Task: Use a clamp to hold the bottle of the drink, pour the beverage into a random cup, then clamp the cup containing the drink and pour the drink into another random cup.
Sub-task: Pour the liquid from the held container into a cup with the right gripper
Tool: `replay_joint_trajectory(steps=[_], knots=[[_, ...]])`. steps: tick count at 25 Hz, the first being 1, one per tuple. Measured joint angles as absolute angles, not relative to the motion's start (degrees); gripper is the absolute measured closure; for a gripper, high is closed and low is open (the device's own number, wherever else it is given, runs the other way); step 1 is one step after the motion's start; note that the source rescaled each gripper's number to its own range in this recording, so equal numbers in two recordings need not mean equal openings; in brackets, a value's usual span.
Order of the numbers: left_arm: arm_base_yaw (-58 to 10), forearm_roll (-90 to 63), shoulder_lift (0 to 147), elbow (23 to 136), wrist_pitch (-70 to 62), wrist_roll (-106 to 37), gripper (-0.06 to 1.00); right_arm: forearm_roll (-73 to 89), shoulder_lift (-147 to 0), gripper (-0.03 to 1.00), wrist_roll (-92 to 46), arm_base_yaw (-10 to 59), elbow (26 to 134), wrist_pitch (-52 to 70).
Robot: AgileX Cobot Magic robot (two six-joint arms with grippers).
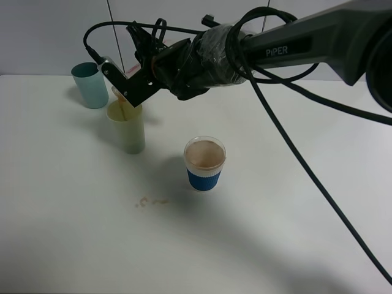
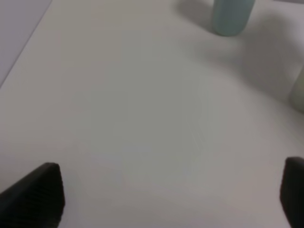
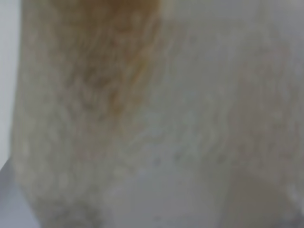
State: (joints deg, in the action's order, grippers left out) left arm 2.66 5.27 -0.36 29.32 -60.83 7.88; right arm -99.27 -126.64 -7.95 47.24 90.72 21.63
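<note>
My left pincer (image 2: 168, 192) hangs over bare white worktop (image 1: 73, 233) with its two dark tips spread wide and nothing between them. At the far left of the worktop stands the teal tumbler (image 1: 90, 84), upright. Just beside it, nearer the front, stands the pale yellow-green tumbler (image 1: 127, 131), also upright, with a thin brown streak of the drink (image 1: 124, 111) showing inside its top.

My right arm reaches across from the right, and my right pincer (image 1: 120, 84) sits directly above that tumbler's mouth. It is clamped on the bottle (image 3: 118, 95), whose pale, brown-tinted wall fills my wrist view in a blur. How far the bottle leans I cannot tell.

Right of the tumbler and well apart from it stands the blue-sleeved paper cup (image 1: 204, 163), upright and brown inside. A few brown specks (image 1: 152, 200) lie on the worktop in front, between the two cups.
</note>
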Motion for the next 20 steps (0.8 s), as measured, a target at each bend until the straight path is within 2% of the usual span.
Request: replay_joint_trajectory(steps=[20], knots=[[2.7, 5.3, -0.4, 29.3, -60.8, 7.9, 0.19, -99.5, -126.6, 0.97, -8.5, 49.3, 90.8, 25.3]])
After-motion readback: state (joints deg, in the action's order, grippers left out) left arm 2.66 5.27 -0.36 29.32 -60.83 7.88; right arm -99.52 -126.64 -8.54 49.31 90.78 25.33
